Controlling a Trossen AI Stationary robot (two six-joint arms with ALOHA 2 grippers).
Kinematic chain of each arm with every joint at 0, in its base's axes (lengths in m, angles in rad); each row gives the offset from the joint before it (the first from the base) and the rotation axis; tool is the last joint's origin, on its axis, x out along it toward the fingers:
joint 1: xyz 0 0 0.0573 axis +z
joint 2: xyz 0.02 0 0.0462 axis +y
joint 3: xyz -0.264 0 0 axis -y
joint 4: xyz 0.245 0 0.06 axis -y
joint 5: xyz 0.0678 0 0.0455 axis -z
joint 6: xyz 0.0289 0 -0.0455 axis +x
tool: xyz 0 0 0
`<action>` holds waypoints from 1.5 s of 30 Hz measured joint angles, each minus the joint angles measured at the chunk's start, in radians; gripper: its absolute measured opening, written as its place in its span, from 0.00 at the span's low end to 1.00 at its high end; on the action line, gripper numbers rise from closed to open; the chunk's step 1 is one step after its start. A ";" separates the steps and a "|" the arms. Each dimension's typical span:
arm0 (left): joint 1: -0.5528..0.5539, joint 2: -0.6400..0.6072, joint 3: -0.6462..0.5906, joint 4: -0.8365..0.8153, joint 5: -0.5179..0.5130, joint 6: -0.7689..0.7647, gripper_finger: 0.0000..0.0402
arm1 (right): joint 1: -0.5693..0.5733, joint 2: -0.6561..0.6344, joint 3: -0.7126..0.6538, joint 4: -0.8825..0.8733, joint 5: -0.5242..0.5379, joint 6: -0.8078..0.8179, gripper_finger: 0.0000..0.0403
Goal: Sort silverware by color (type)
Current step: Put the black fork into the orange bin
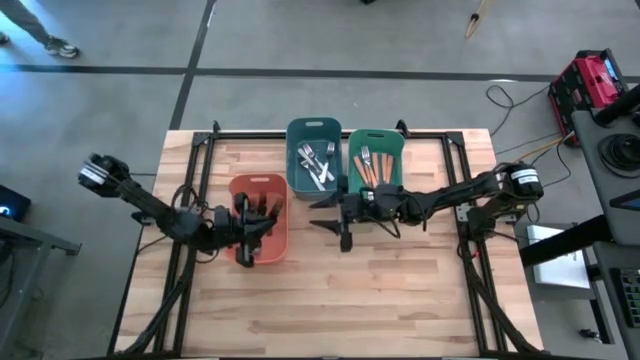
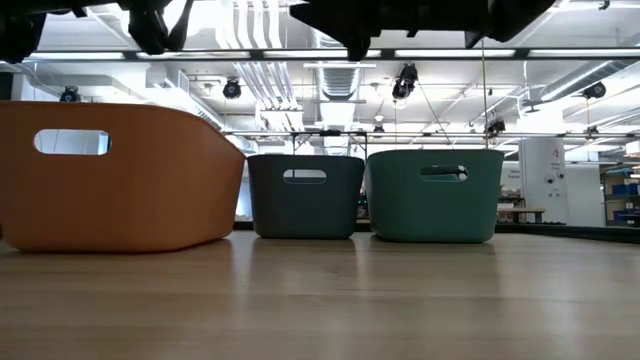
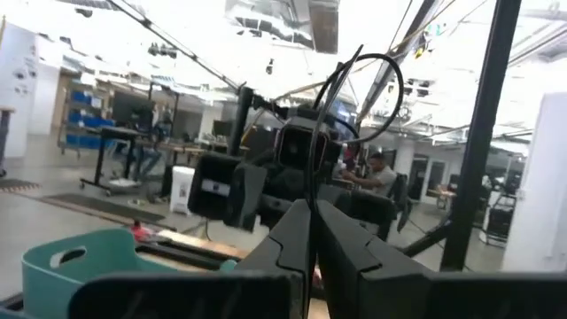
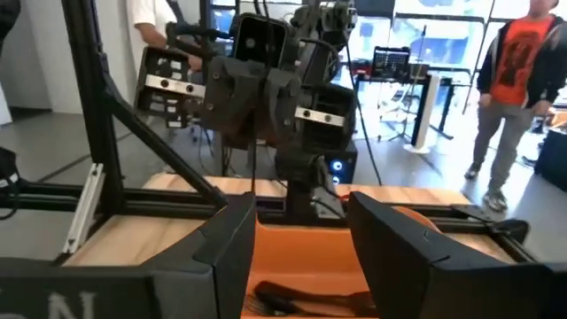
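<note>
Most of the silverware lies sorted in three bins. Dark brown pieces (image 4: 306, 297) are in the salmon bin (image 1: 243, 188), shiny silver forks (image 1: 316, 163) in the blue bin (image 1: 296, 135), and orange-handled pieces (image 1: 372, 172) in the green bin (image 1: 388, 137). My left gripper (image 3: 312, 244) hangs shut on a thin dark piece of silverware above the salmon bin, pointing toward the right arm. My right gripper (image 4: 297, 239) stands open and empty just right of the salmon bin, above the table and facing the left arm.
The three bins stand in the table's far half, and bare wood (image 1: 400, 300) fills the near half. A black frame (image 1: 470, 230) runs along the table's sides. People stand in the room beyond, one (image 4: 518, 97) off the table's left side.
</note>
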 joint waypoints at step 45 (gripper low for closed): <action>0.027 0.186 0.171 0.098 0.014 0.152 0.00 | 0.002 0.295 0.309 0.003 -0.173 0.019 0.03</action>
